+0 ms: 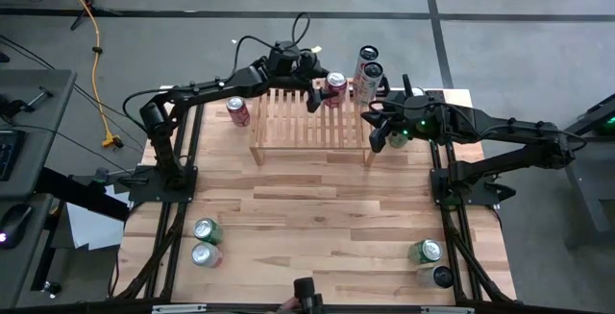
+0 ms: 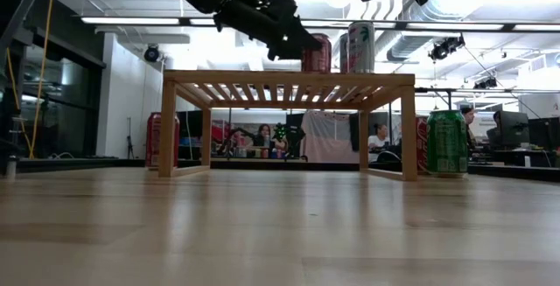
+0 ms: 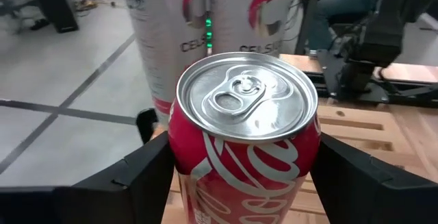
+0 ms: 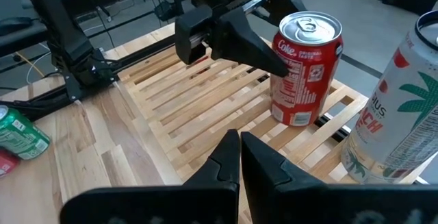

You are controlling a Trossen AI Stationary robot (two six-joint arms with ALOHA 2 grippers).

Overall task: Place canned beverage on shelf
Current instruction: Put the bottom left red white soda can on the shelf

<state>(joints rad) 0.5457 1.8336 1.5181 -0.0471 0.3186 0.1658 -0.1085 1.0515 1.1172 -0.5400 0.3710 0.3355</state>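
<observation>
The red can [image 4: 306, 70] stands upright on the slatted top of the shelf [image 1: 288, 122], near its far right corner, with two tall pale cans [image 1: 368, 72] just beside it at that end. My left pincer [image 3: 239, 176] straddles the can, its fingers [image 3: 140, 176] spread either side of the can's body; the pads grip the can. I judge this the adjusting step: the can is in my grip, and my next move calls for shifting it a little toward the shelf's far edge without nudging the can into its tall neighbours. My right pincer [image 4: 239, 159] hovers pressed together, holding nothing, over the shelf's right end. More cans wait on the bench [image 1: 317, 228]
</observation>
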